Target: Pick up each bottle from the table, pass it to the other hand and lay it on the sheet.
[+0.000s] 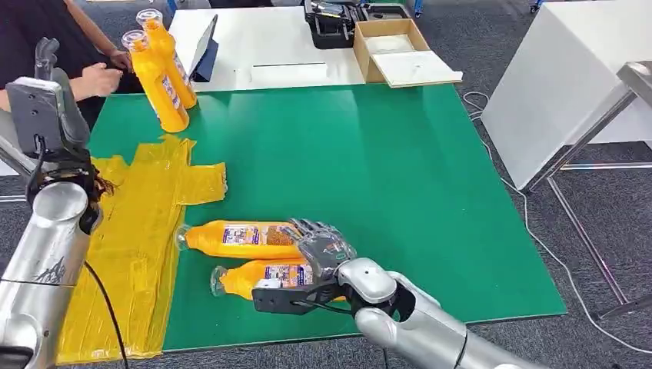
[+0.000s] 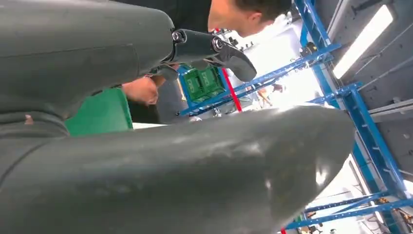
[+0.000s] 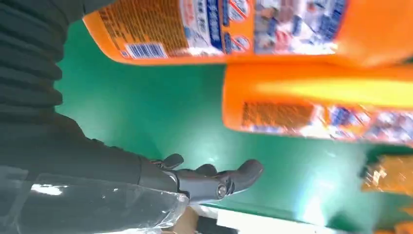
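Closest to view, the robot's right hand lies low over a green mat with fingers spread and nothing grasped, its fingertips just at the base of one orange bottle lying on its side, a second bottle lying just beside its palm. Raised at the far left, the left hand is open and empty. Two more bottles stand at the mat's back corner near a person's hand, and a crumpled yellow sheet lies left of the lying bottles.

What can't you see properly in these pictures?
- Right hand: head view, it covers the ends of the two lying bottles, so contact is unclear.
- Left hand: left wrist view, its grey cover blocks most of the scene.
- Bottle labels: right wrist view, too blurred to read.
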Available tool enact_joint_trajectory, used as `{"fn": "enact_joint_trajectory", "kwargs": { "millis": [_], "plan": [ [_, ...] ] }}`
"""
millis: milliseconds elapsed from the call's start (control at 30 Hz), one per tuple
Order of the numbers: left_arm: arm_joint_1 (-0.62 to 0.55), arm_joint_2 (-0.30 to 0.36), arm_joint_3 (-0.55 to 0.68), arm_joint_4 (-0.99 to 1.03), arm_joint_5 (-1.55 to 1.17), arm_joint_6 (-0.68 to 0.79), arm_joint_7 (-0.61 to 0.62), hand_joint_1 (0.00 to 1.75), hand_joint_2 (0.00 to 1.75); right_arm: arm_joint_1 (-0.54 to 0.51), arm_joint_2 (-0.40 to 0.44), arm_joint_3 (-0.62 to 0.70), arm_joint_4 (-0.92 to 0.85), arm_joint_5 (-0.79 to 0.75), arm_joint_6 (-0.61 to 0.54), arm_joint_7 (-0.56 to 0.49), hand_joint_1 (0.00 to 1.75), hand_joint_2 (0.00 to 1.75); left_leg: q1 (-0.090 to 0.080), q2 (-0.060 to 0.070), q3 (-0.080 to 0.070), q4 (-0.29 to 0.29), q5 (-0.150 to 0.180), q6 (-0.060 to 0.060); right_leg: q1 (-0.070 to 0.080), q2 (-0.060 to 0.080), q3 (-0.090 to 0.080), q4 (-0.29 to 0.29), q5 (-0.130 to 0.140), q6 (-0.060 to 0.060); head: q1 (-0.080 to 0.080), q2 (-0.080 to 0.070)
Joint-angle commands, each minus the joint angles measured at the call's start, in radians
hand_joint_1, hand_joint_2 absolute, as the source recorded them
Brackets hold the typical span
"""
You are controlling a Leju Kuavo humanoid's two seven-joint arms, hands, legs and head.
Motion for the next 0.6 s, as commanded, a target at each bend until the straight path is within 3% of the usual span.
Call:
{"fn": "enact_joint_trajectory", "kwargs": {
  "millis": [33, 600],
  "plan": [
    [0.004, 0.028, 0.007, -0.002, 0.009, 0.005, 0.012, 0.00, 0.00, -0.018, -0.031, 0.092, 0.075, 0.066, 0.022, 0.028, 0.00, 1.75, 0.001, 0.003, 0.005, -0.001, -0.002, -0.005, 0.001, 0.001, 0.005, -0.002, -0.001, -0.002, 0.000, 0.000],
    [-0.004, 0.040, 0.000, 0.022, 0.049, 0.023, 0.002, 0.00, 0.00, -0.026, -0.041, 0.154, 0.102, 0.052, 0.063, 0.017, 0.00, 1.75, 0.001, 0.002, 0.004, 0.000, -0.002, -0.005, 0.001, 0.001, 0.004, -0.001, -0.001, -0.002, 0.000, 0.000]
  ]
}}
